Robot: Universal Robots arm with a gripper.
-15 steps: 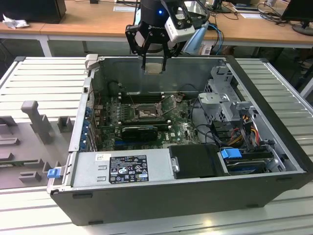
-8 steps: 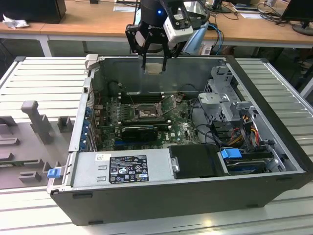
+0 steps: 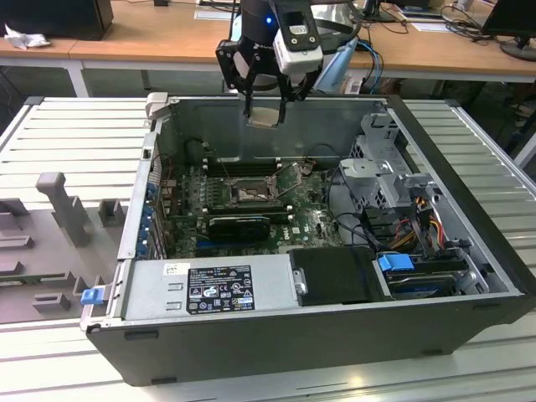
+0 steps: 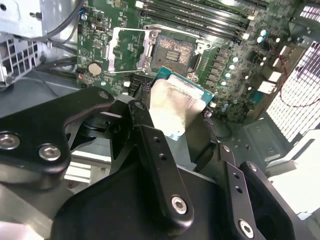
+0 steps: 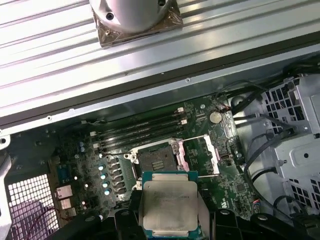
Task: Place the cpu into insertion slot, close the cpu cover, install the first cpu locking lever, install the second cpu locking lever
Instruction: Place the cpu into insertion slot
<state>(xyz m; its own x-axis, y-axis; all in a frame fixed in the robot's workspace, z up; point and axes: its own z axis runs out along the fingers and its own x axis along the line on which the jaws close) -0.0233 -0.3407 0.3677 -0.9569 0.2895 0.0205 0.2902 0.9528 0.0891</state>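
Starting at the exterior view's left, you have a grey moulded fixture (image 3: 59,209) lying on the slatted table (image 3: 75,126), just beside the open computer case (image 3: 276,343). A blue latch (image 3: 87,295) sits at the case's near left corner. The power supply (image 3: 209,289) lines the near edge, so the room over the green board (image 3: 310,222) is hemmed in on that side.

Toward the middle, the insertion slot (image 3: 249,194) sits on the board, with the long memory slots (image 3: 239,166) just behind it. Your tool (image 3: 265,113) hangs high over the case's far wall, clenched on the cpu (image 3: 265,120), well apart from the slot and with free air beneath it.

Further right, the drive cage (image 3: 381,172) and a bundle of cables (image 3: 419,222) crowd the case's right side, near the board's edge.

The wrist views give you what the exterior view cannot. In the second wrist view the chip is pinched at opposite edges between black fingers (image 4: 142,120). In the first wrist view its pale metal face is turned toward the camera. In both wrist views you can see the slot's dark square uncovered, and the cpu cover (image 5: 182,156) lies open, touching the slot along one edge.
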